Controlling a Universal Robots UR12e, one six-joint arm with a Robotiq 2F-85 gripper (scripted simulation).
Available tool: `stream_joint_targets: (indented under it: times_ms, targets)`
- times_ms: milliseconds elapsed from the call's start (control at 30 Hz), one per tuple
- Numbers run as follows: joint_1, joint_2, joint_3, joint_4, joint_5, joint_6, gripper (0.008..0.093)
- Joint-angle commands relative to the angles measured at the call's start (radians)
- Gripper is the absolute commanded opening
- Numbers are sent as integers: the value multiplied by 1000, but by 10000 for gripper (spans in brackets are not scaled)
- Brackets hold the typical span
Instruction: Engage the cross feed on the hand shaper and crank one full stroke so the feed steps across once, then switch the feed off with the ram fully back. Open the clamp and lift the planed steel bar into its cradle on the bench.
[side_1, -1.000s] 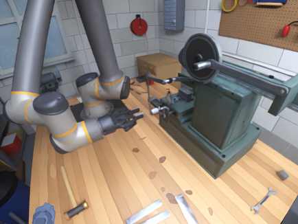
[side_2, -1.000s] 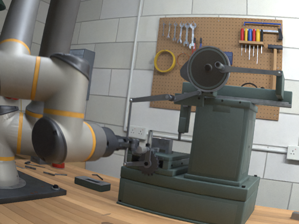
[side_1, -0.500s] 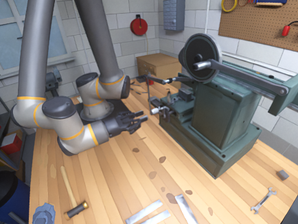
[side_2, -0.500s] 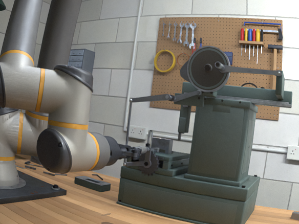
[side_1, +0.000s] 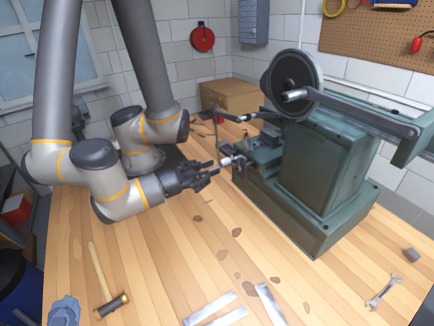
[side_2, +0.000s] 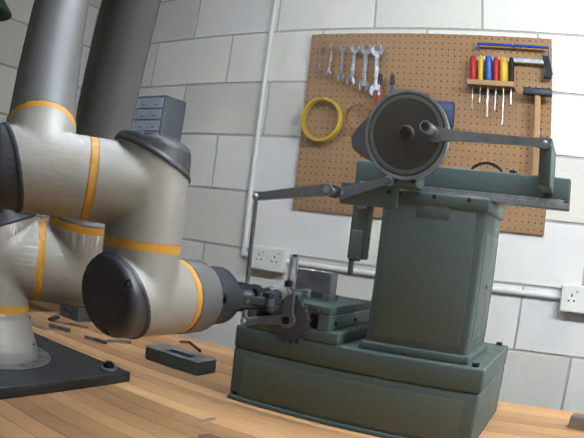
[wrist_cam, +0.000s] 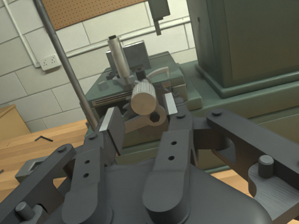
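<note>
On the wooden bench stands the green hand shaper (side_1: 320, 165), its dark crank wheel (side_1: 292, 82) up top with a handle sticking out and a link bar running to the ram. At the shaper's front end a pale knurled feed knob (wrist_cam: 143, 98) juts out beside a toothed ratchet wheel (side_2: 292, 320). The steel bar (wrist_cam: 134, 55) sits upright on the table behind a clamp lever (wrist_cam: 119, 57). My gripper (wrist_cam: 139, 112) is open and empty, its fingers level with the knob, one on each side. The dark cradle (side_2: 181, 359) lies on the bench by the arm's base.
A thin upright feed rod (wrist_cam: 67, 66) rises just left of my fingers. A hammer (side_1: 102, 280), metal strips (side_1: 220, 310), a spanner (side_1: 382, 291) and a small block (side_1: 411, 254) lie on the near bench. A wooden cabinet (side_1: 227, 95) stands behind.
</note>
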Motion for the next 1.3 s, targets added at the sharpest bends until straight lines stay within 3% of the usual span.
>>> stream_joint_targets:
  times_ms: [0,700,1267]
  targets:
    - [3,-1,0,0,3,0,440]
    - [71,-11,14,-4,70,0,440]
    - [83,-12,16,-5,84,0,440]
